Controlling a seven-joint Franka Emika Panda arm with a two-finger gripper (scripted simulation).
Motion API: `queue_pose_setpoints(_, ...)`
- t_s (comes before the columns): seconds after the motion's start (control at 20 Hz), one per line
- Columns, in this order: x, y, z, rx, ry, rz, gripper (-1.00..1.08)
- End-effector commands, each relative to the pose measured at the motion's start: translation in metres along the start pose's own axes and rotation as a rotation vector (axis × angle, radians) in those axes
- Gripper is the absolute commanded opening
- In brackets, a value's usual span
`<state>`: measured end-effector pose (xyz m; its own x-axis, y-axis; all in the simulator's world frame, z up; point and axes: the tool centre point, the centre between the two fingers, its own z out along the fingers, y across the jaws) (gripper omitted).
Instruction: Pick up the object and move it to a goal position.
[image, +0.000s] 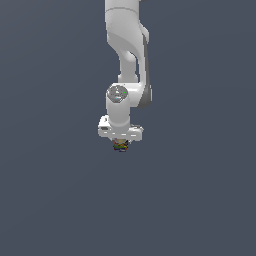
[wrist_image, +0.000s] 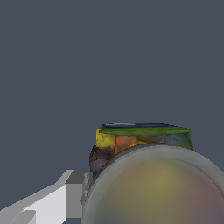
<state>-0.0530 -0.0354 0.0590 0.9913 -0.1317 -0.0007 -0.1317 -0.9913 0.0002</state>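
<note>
The object (image: 120, 145) is a tiny can with red, green, yellow and blue bands. In the exterior view it shows just under my white gripper (image: 120, 142), mostly covered by the hand. In the wrist view the object (wrist_image: 131, 140) is very close, with a pale round shape in front of it filling the frame's lower part. One white and grey finger (wrist_image: 75, 192) lies against its side. The other finger is hidden behind the can. The gripper is shut on the object.
Plain dark grey-blue ground (image: 50, 200) surrounds the gripper on all sides in both views. The white arm (image: 127, 50) reaches in from the top of the exterior view. No goal marker shows.
</note>
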Motion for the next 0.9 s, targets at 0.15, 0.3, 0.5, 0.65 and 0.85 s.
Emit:
queue_pose_setpoints(0.15, 0.000, 0.000, 0.001, 0.000, 0.001, 0.000, -1.00)
queue_pose_setpoints(0.3, 0.000, 0.000, 0.001, 0.000, 0.001, 0.000, -1.00)
queue_pose_setpoints(0.5, 0.000, -0.001, -0.001, 0.000, 0.001, 0.000, -1.00)
queue_pose_setpoints(0.65, 0.000, -0.009, -0.008, 0.000, 0.001, 0.000, -1.00)
queue_pose_setpoints(0.85, 0.002, -0.027, -0.024, 0.000, 0.001, 0.000, -1.00)
